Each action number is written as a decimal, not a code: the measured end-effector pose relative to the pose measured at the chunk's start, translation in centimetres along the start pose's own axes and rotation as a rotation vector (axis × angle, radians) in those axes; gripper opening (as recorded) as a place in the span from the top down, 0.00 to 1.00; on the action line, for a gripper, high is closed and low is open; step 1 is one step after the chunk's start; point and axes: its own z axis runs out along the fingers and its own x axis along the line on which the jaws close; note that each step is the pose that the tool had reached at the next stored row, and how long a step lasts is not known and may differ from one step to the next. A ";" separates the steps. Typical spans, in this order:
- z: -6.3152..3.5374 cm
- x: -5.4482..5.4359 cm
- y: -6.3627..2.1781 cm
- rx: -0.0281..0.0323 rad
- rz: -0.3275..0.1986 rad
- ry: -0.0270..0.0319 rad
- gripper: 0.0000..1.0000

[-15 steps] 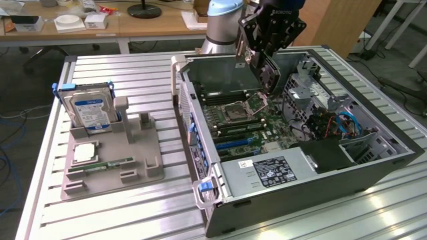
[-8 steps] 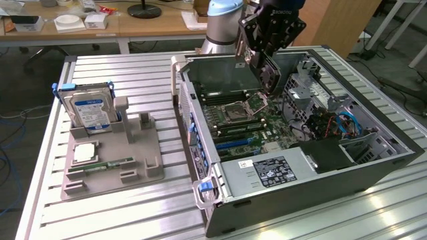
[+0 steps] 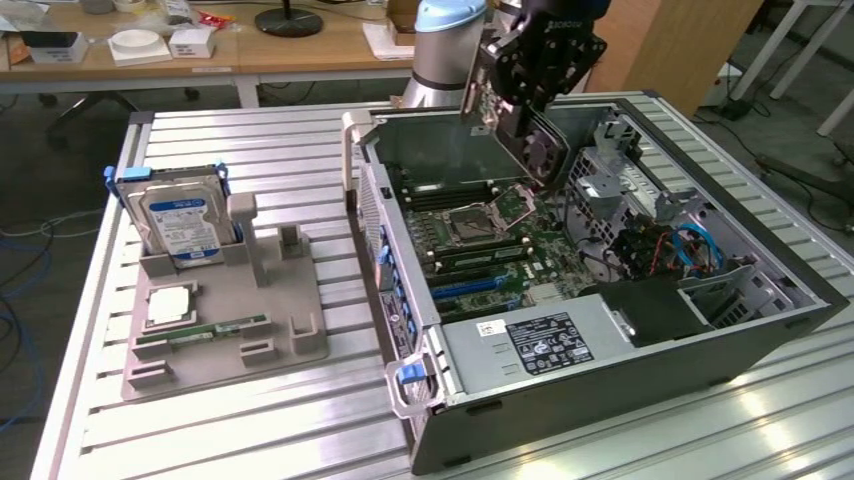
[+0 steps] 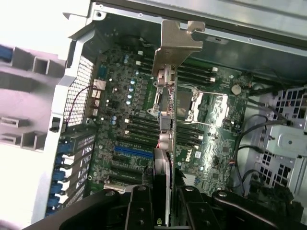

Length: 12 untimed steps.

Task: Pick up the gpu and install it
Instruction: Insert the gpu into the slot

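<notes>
The pick-up is done, the install is not. The gpu (image 3: 531, 145) hangs in the air over the far part of the open computer case (image 3: 747, 335), clamped edge-on between the jaws, which stand narrow on its thin body. It is clear of the motherboard (image 3: 497, 238) below and not yet seated in any slot. What remains, judging from this, is the whole fitting of the card into the board.

The desk (image 3: 267, 425) is ribbed aluminium — long parallel slats with a dull shine. On it, at the exterior view's right, the case is a dark steel box lying on its side with the lid off; its walls are pressed sheet metal, perforated in places. At the exterior view's left lies a grey moulded holder (image 3: 220, 365), matt plastic with upright posts and shallow pockets, and the middle posts stand empty. The arm (image 3: 447, 40) is smooth, pale blue and silver.

The motherboard is dark green and crowded with black and blue slots (image 4: 132, 152) and a square metal socket frame. The gpu is flat and thin, its bent silver bracket (image 4: 175, 43) leading in the wrist view. In the holder a silver hard drive (image 3: 180, 220) with a blue label stands upright — near it lie a small square chip (image 3: 171, 303) and a narrow green memory stick (image 3: 220, 327).
</notes>
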 end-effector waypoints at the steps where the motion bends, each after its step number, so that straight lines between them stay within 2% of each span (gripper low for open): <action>1: 0.00 0.0 0.00 0.0002 -0.017 0.0005 0.74; 12: 0.05 0.0 -0.01 0.0030 -0.205 0.0061 0.74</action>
